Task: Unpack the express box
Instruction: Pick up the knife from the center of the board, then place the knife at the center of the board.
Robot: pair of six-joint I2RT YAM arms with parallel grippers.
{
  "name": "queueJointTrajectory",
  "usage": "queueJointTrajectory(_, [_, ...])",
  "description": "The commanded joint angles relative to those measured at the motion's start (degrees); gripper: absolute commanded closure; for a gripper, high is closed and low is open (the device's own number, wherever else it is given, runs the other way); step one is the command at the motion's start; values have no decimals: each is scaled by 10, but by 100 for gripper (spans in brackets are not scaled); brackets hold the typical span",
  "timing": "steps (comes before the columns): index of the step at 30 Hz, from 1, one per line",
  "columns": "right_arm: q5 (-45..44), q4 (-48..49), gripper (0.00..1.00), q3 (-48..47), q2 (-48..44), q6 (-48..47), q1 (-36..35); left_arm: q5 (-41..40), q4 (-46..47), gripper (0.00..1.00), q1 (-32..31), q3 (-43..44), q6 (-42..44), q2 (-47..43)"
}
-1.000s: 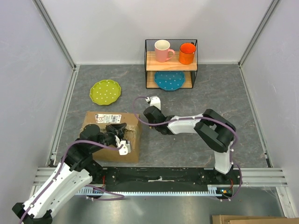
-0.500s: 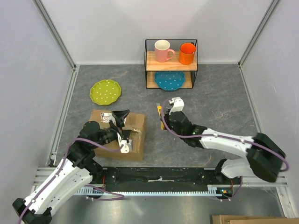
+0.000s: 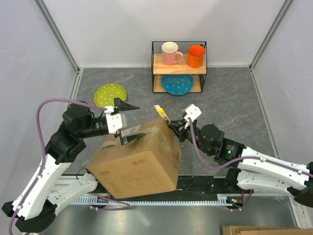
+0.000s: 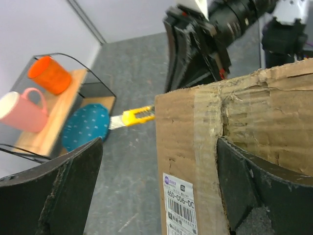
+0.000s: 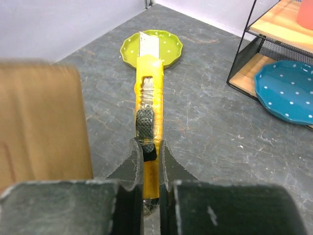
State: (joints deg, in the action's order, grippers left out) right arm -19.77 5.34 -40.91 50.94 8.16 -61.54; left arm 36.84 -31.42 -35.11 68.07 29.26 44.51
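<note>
Spread wide, the left gripper is seen with an upper corner of the express box between its fingers; no pinch on the cardboard is shown, and whether a finger bears on the box cannot be told. The box is found at the near left of the worktop, tipped up towards the overhead camera, partly over the near rail. Whether any edge rests on the worktop cannot be told. A taped seam and a white barcode label are shown on it in the left wrist view, with some crumpled cardboard beside the tape.

Just right of the box's upper edge, a yellow utility knife is held with its blade extended. It is pinched at the handle between the closed fingers of the right gripper.

The task is judged to be at an early stage: no flap is seen open and no contents are seen outside. Cutting the seam, folding back the flaps and lifting out the contents are judged to be left.

Counted: one box, one knife, two plates (green plate, blue plate), two mugs (pink mug, orange mug) and one wire rack.
</note>
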Motion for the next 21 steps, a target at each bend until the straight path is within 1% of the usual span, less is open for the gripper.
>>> queueJointTrajectory(1, [-48, -52, 100, -44, 6, -59, -24, 38, -73, 1, -1, -53, 20, -12])
queueJointTrajectory(2, [-63, -71, 100, -44, 4, -53, -24, 19, -85, 3, -1, -72, 56, -14])
queueJointTrajectory(3, [-71, -70, 100, -41, 0, -43, -24, -5, -87, 5, -1, -94, 121, -26])
queueJointTrajectory(4, [-82, -70, 100, -37, -7, -39, -24, -73, -82, 8, 0, -139, 149, -30])
queueJointTrajectory(5, [-86, -67, 100, -32, -8, -38, -24, -107, -57, 14, -1, -157, 172, -35])
queueJointTrajectory(6, [-95, -64, 100, -26, -10, -36, -24, -134, -43, 16, -1, -172, 216, -36])
queueJointTrajectory(7, [-98, -62, 100, -24, -10, -34, -24, -175, -30, 18, -1, -189, 240, -35])
queueJointTrajectory(8, [-102, -59, 100, -23, -8, -34, -24, -188, -6, 23, -1, -194, 266, -32])
queueJointTrajectory(9, [-111, -57, 100, -21, -8, -34, -24, -200, 13, 25, -1, -198, 313, -30])
queueJointTrajectory(11, [-121, -43, 100, -18, -8, -35, -24, -240, 68, 30, -1, -210, 364, -22])
queueJointTrajectory(12, [-127, -39, 100, -15, -8, -38, -24, -250, 132, 33, -1, -212, 414, -17])
queueJointTrajectory(13, [-141, -36, 100, -15, -8, -40, -24, -267, 164, 36, -1, -215, 431, -8])
queueJointTrajectory(14, [-150, -33, 100, -15, -8, -40, -24, -268, 187, 41, -1, -211, 447, 1])
queueJointTrajectory(15, [-159, -31, 100, -14, -8, -40, -24, -268, 204, 42, -1, -204, 473, 9])
queueJointTrajectory(19, [-164, -29, 100, -3, -19, -30, -24, -265, 224, 51, -2, -164, 485, 43])
queueJointTrajectory(20, [-165, -29, 100, -1, -19, -23, -24, -267, 225, 62, -2, -160, 485, 52])
queueJointTrajectory(21, [-168, -31, 100, 5, -19, -18, -24, -267, 223, 68, -2, -158, 479, 56])
